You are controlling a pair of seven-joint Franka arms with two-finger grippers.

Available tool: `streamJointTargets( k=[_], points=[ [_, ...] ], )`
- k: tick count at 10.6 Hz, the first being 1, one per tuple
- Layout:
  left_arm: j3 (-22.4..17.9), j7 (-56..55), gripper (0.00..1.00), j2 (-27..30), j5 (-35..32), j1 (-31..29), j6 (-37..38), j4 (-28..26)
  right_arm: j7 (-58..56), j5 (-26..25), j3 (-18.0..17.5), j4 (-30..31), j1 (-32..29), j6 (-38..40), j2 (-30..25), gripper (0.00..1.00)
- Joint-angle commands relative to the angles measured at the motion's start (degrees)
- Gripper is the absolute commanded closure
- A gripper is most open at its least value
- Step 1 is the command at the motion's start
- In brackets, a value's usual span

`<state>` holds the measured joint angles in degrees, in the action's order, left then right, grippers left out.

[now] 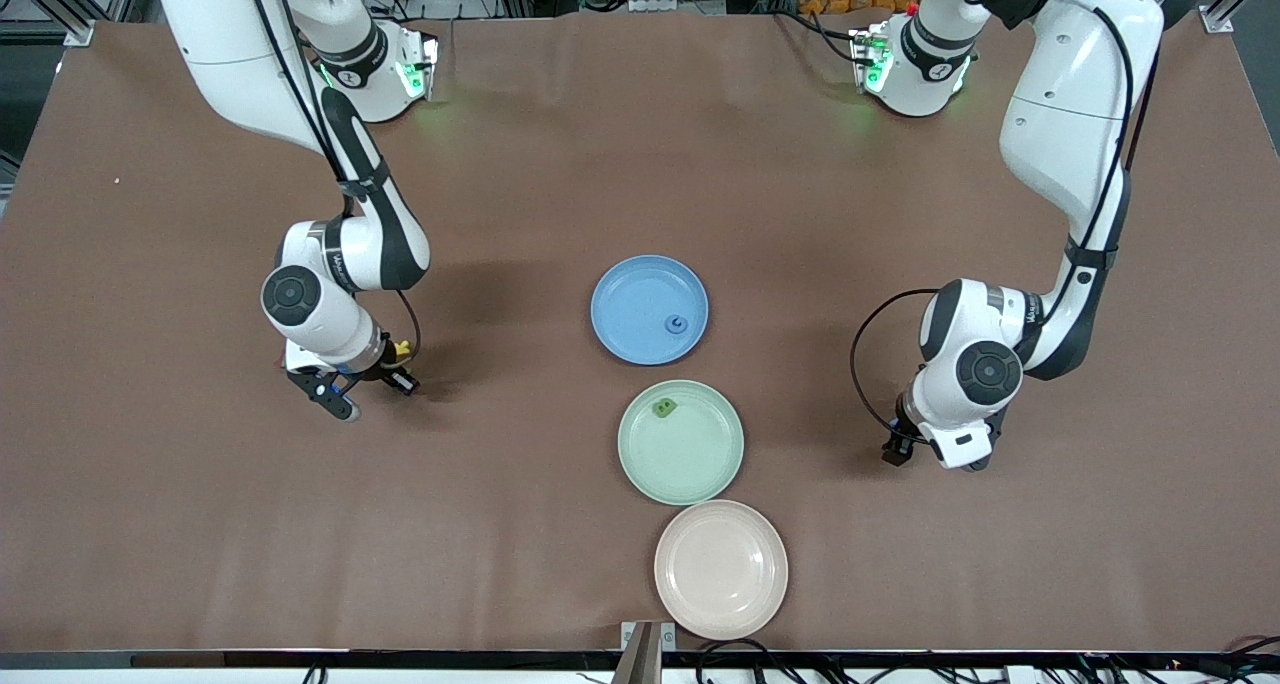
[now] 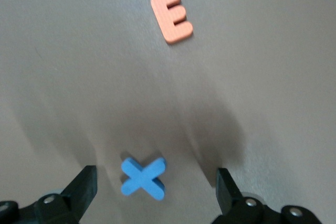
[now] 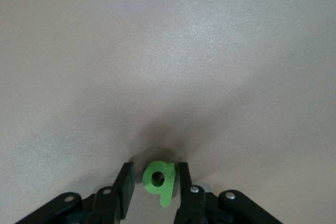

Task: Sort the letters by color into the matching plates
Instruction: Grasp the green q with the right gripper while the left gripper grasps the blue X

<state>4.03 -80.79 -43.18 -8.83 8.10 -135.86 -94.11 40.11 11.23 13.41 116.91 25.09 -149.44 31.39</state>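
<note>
Closing on a green letter (image 3: 159, 180) between its fingers, the right gripper (image 3: 153, 184) sits low over the table; the left gripper (image 2: 155, 187) straddles a blue X (image 2: 143, 178), fingers spread.

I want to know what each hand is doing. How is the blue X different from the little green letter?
The blue X lies flat on the table between the left gripper's wide-open fingers, untouched. The green letter sits between the right gripper's closing fingers. The X is a cross of two bars; the green letter has a round hole and a tail. Both are small toy letters.
</note>
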Motion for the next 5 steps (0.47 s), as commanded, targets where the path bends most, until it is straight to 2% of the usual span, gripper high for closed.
streamJointTargets(
  k=[1,2,5],
  points=[
    [0.8,2.5,0.00,0.3,-0.7,-1.9,-1.4,-0.1,1.3,-0.9,-0.1,0.4,0.1,-0.8,0.0,0.91],
    [0.9,2.7,0.00,0.2,-0.4,-2.3,-2.0,-0.2,0.9,-1.1,-0.1,0.4,0.1,-0.8,0.0,1.00],
    [1.9,5.4,0.00,0.3,1.8,-2.6,-3.0,-0.5,0.7,-2.4,-0.1,0.3,0.1,-0.3,-0.1,1.00]
  ],
)
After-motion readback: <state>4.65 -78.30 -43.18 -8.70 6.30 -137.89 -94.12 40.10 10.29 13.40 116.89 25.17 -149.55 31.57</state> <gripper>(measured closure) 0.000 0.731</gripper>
